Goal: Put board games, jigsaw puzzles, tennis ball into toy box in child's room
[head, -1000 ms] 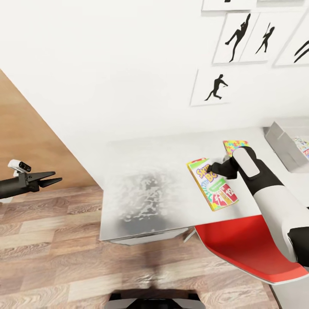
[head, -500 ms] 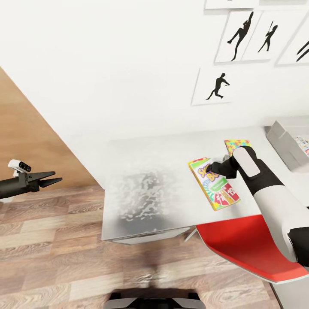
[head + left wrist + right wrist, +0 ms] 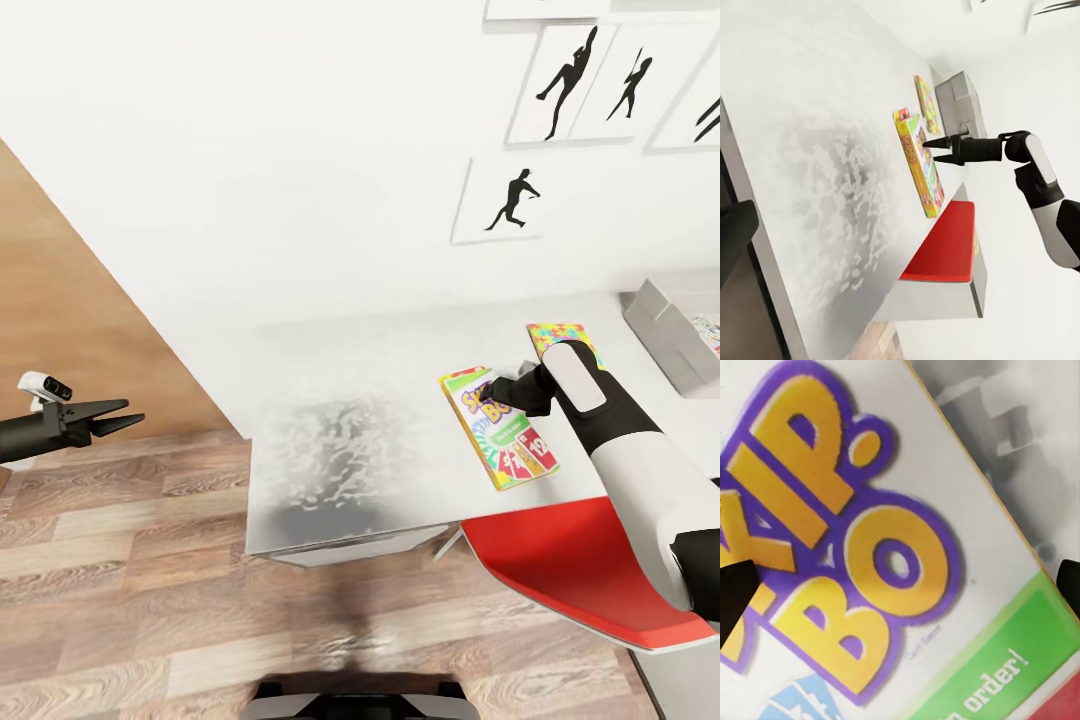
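Looking down from the head: table (image 3: 360,380) against the white wall, SKIP-BO box (image 3: 497,427) lying flat near its front edge, angled. Right gripper (image 3: 487,390) poised over the box's upper half, fingers too foreshortened to judge. Puzzle (image 3: 556,337) just behind the arm. Toy box (image 3: 665,335) at the far right, cut by the frame. Wide bare tabletop left of the game box. Red chair (image 3: 570,575) tucked under the front edge. Left gripper (image 3: 128,415) off the table's left end, over plank floor, tips slightly parted, holding nothing.

Seen from the left wrist: right gripper (image 3: 931,142) side-on, fingers spread a little, tips at the SKIP-BO box (image 3: 919,163), no clear gap visible. Puzzle (image 3: 926,103) and toy box (image 3: 958,101) beyond.

Seen from the right wrist: SKIP-BO lettering (image 3: 847,547) close up, dark fingertips at both frame edges, box's edge and bare table (image 3: 1027,457) alongside.
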Motion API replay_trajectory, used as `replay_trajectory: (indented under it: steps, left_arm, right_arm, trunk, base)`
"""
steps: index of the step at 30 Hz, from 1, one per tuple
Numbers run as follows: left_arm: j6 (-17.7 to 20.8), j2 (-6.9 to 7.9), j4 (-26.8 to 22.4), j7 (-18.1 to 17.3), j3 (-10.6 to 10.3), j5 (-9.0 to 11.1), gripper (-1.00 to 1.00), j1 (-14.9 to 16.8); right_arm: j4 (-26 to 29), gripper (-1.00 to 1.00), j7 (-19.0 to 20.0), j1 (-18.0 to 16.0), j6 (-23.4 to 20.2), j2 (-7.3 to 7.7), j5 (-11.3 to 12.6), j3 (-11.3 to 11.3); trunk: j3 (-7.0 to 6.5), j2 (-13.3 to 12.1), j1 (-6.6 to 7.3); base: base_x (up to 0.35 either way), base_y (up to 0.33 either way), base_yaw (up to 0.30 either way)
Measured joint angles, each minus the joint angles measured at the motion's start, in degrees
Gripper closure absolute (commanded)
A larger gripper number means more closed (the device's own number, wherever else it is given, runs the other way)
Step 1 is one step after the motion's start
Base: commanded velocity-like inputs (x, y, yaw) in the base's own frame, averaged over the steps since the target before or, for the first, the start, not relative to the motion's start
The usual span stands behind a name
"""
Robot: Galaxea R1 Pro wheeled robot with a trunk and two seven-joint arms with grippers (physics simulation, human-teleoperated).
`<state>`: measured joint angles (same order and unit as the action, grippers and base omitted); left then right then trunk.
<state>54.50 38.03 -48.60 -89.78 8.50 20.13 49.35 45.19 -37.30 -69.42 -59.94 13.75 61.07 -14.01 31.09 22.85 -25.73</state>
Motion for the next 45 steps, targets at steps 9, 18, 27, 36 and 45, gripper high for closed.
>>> replay_trajectory:
  steps: [9, 18, 27, 36, 45]
  left_arm:
    - [0.0, 0.0, -0.02, 0.0, -0.02, -0.08, -1.0, 0.0]
    - [0.18, -0.52, -0.21, 0.0, 0.0, 0.15, -1.0, -0.01]
    - [0.18, -0.52, -0.21, 0.0, 0.05, 0.1, -1.0, 0.01]
    - [0.18, -0.52, -0.23, 0.0, 0.06, 0.09, -1.0, 0.01]
    - [0.19, -0.44, -0.22, 0.0, 0.07, 0.09, -1.0, 0.01]
  right_arm:
    - [0.17, -1.0, 0.03, 0.11, -0.02, 0.01, 0.13, -0.03]
    - [0.62, -1.0, 0.15, 0.42, -0.04, -0.32, -0.18, -0.06]
    - [0.41, -1.0, 0.25, 0.4, 0.06, 0.77, 1.65, -0.04]
    - [0.46, -1.0, 0.26, 0.39, 0.09, 0.85, 1.5, -0.04]
    - [0.47, -1.0, 0.22, 0.31, 0.01, 0.79, 0.28, -0.06]
  trunk:
    - [0.0, -0.01, -0.02]
    - [-0.01, 0.01, 0.01]
    - [0.0, -0.03, -0.01]
    - [0.0, -0.02, -0.01]
    - [-0.01, -0.02, -0.01]
  base:
    - [-0.15, 0.115, 0.0]
    - [-0.01, 0.018, 0.0]
    - [0.0, 0.0, 0.0]
    - [0.0, 0.0, 0.0]
    - [0.0, 0.034, 0.0]
